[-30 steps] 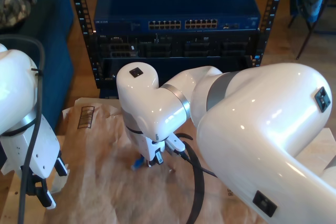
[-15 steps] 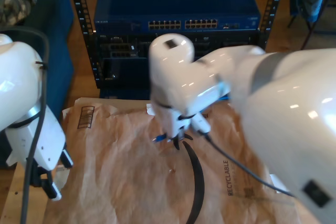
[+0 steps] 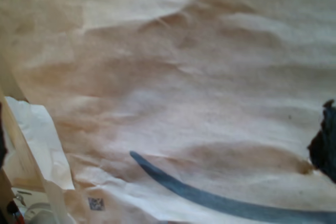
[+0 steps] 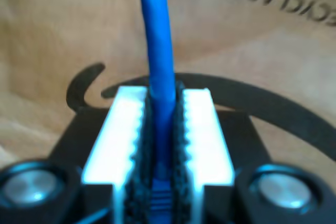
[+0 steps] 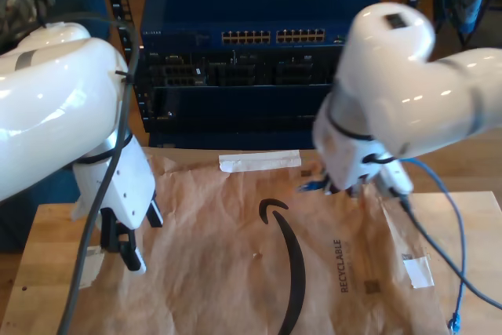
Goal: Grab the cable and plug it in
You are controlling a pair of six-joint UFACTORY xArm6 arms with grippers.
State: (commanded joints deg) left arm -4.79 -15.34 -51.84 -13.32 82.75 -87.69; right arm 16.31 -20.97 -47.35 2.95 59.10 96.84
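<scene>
brown wrapping paper (image 5: 235,272) with a black curved arrow mark and the word "recyclable" is spread over a wooden table (image 5: 39,249), and behind it a dark blue rack of network gear (image 5: 263,45) with rows of ports is seen. a strip of white tape (image 5: 259,162) is stuck near the paper's far edge.

my second gripper (image 5: 349,187) is held above the paper at the exterior view's right, and the blue cable (image 4: 160,66) is pinched between its white ribbed pads (image 4: 207,135), which are closed tight against it. in the exterior view a short plug end (image 5: 314,186) is seen poking out of the jaws toward the exterior view's left, while the rest of the cable is draped down past the table's edge at that view's right, with its other plug (image 5: 452,322) lying near the lower right corner.

my first gripper (image 5: 129,245) is held low over the paper at the exterior view's left, with nothing seen between its dark fingers; they are wide apart.
</scene>
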